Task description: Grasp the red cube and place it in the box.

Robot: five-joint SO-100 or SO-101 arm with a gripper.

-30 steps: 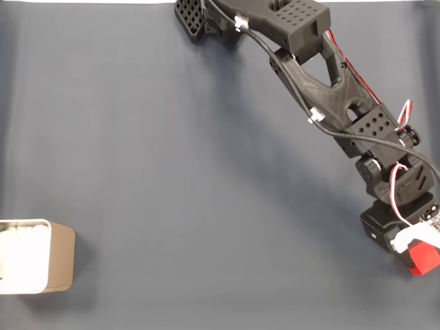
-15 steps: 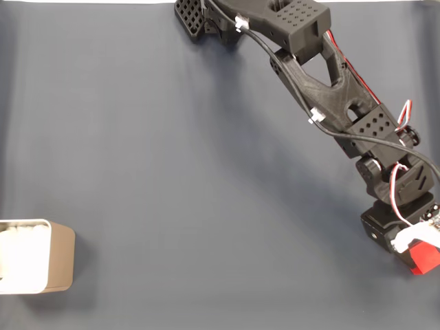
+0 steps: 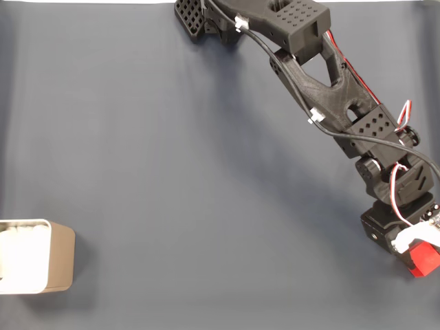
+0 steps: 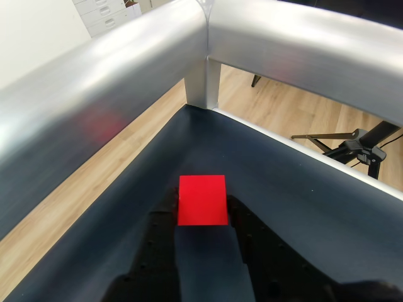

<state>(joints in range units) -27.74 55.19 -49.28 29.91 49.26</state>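
Hand (image 4: 201,217) looks pinched on the cube (image 4: 202,199), right between the fingers at the bench (image 3: 172,172) corner. Should lift straight up first, then swing across to the box (image 3: 31,256), way off on the far side.

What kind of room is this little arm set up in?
Probably an office or lab. The wrist view shows a wooden floor, white drawers and a tripod beyond the table's metal frame. The gripper is around a red cube.
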